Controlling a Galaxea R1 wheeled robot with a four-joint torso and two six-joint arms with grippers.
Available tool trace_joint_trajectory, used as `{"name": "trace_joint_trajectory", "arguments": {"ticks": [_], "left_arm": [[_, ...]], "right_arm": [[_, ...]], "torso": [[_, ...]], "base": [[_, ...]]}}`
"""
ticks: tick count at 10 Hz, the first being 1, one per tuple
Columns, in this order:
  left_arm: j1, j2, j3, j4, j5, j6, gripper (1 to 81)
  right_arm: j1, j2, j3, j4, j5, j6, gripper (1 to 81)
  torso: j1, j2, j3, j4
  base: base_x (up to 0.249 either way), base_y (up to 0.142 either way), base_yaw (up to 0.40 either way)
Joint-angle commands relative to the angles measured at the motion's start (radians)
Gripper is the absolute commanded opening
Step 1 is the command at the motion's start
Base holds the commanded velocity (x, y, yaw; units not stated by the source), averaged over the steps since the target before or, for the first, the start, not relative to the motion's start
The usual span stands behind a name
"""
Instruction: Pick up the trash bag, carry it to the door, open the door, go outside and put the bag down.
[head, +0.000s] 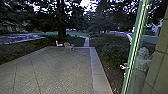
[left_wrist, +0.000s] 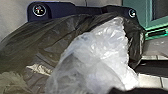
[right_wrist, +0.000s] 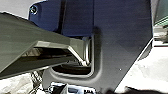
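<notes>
The trash bag (left_wrist: 95, 57) shows large and close in the left wrist view, with dark, see-through plastic around a crumpled whitish part. It lies across the front of the robot's dark base plate. A door's green-edged glass and frame (head: 135, 47) stand upright at the right of the head view, and a green frame (left_wrist: 156, 21) shows beyond the bag in the left wrist view. Past the doorway, paved ground (head: 55, 70) stretches away outside. How the bag is held cannot be made out.
Two pale chairs, one (head: 68, 47) nearer than the other (head: 58, 44), stand at the paving's far end. Bushes (head: 110, 50) line the right side, and a tree trunk (head: 61, 32) rises behind. The robot's reflection is in the glass at the right, beside a tiled wall (head: 161, 65).
</notes>
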Motion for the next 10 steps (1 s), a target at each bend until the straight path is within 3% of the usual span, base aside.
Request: {"name": "trace_joint_trajectory", "arguments": {"ticks": [1, 10], "left_arm": [[-0.058, -0.002, 0.007, 0.0, 0.069, 0.001, 1.0], [-0.058, -0.002, 0.007, -0.006, 0.069, 0.004, 1.0]], "right_arm": [[0.048, 0.013, 0.004, -0.004, -0.051, -0.003, 81.1], [0.047, 0.011, 0.002, -0.004, -0.046, -0.003, 81.1]], "torso": [[0.0, 0.0, 0.0, 0.0], [0.0, 0.0, 0.0, 0.0]], "base": [[0.116, 0.0, 0.0], [0.128, 0.0, 0.0]]}}
